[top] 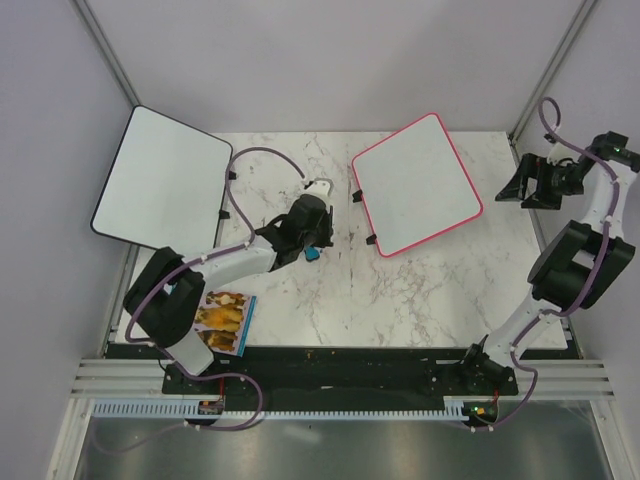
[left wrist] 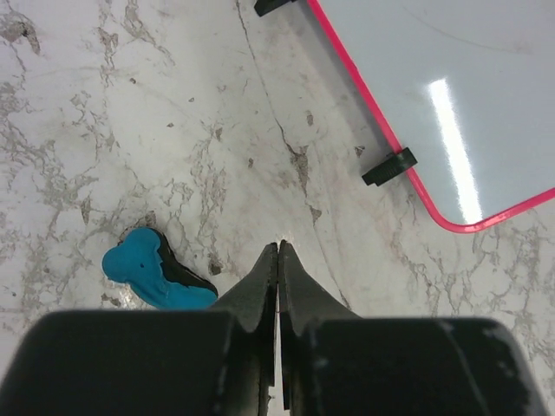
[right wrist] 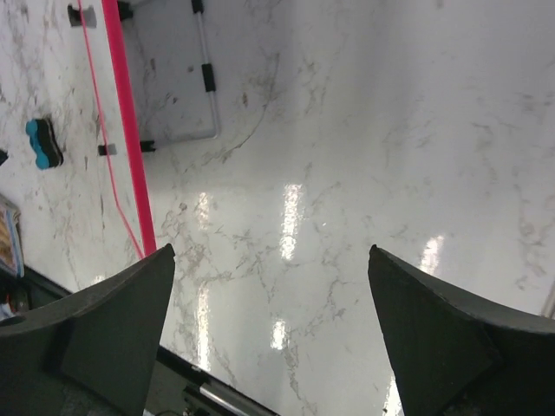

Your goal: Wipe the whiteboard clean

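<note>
The whiteboard [top: 415,183], white with a pink frame, lies tilted at the back right of the marble table; its surface [left wrist: 451,87] looks almost blank, with one faint line. My left gripper [top: 325,238] hovers just left of the board's near corner, its jaws [left wrist: 278,246] shut with nothing between them. A blue eraser [left wrist: 147,270] lies on the marble beside the fingertips, untouched [top: 313,252]. My right gripper [top: 525,190] is raised off the board's right side, open and empty [right wrist: 269,251]. In the right wrist view the board's pink frame [right wrist: 128,130] and the eraser [right wrist: 43,143] show at the left.
A second white board with a black frame [top: 160,185] leans over the table's back left corner. A picture book [top: 225,318] lies at the front left by the left arm's base. Black feet [left wrist: 388,166] stick out from the whiteboard's edge.
</note>
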Controlling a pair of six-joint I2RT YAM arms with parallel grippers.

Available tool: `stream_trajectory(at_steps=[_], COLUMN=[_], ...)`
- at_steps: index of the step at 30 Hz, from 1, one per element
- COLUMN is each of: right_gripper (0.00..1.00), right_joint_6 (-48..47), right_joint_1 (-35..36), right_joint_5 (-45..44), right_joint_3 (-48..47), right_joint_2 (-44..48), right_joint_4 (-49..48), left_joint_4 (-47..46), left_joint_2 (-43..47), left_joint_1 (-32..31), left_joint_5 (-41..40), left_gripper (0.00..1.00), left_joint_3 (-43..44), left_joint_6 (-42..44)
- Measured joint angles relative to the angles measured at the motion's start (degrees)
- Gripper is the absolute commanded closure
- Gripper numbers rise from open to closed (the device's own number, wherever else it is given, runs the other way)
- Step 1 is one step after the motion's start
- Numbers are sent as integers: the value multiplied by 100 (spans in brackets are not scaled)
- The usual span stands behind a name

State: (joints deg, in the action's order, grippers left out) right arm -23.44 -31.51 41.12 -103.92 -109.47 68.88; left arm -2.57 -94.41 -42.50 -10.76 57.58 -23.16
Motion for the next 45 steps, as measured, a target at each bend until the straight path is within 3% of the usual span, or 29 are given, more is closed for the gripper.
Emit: stream_trajectory(at_steps=[6, 8, 14, 17, 20, 25, 29, 33, 36, 39, 45], right_gripper=[2, 2, 2, 2, 2, 2, 2, 2, 2, 2, 2], right_joint_6=[326, 649, 1786, 2273, 2586, 2986, 2935, 2754, 2675, 2533, 2317], right_joint_1=[-391, -348, -247, -146, 2, 518, 1941, 3237, 3724, 3812, 3875], right_joint_5=[-11, 114, 409, 498, 573, -15, -1182, -2809, -3746, -4011, -4269], right_joint_3=[662, 1572, 4216, 4922, 5147, 6059, 7289, 7855, 8015, 8485, 9082], right_joint_2=[1281, 2271, 4581, 4767, 4256, 3467, 3748, 3976, 3652, 3195, 2647], right_joint_4=[-992, -1853, -4675, -5639, -6275, -7442, -8515, -9298, -10085, -11499, -13320], left_joint_4=[518, 625, 916, 1054, 1145, 1093, 662, -166, -1467, -2828, -4815], left_joint_2=[1075, 1725, 3366, 3818, 3976, 4089, 4151, 4172, 4166, 3950, 2422], left_joint_1=[11, 92, 879, 1451, 2002, 2756, 2940, 2986, 3014, 3056, 3080], left_joint_5=[140, 251, 557, 745, 973, 968, 387, -343, -826, -1056, -1003], left_gripper=[79, 62, 30, 15, 1, 0, 0, 0, 0, 0, 1], left_joint_3=[-15, -79, -417, -640, -903, -1709, -2330, -2975, -3779, -4640, -5128], left_joint_6=[313, 448, 723, 800, 831, 811, 793, 881, 1126, 1460, 2057])
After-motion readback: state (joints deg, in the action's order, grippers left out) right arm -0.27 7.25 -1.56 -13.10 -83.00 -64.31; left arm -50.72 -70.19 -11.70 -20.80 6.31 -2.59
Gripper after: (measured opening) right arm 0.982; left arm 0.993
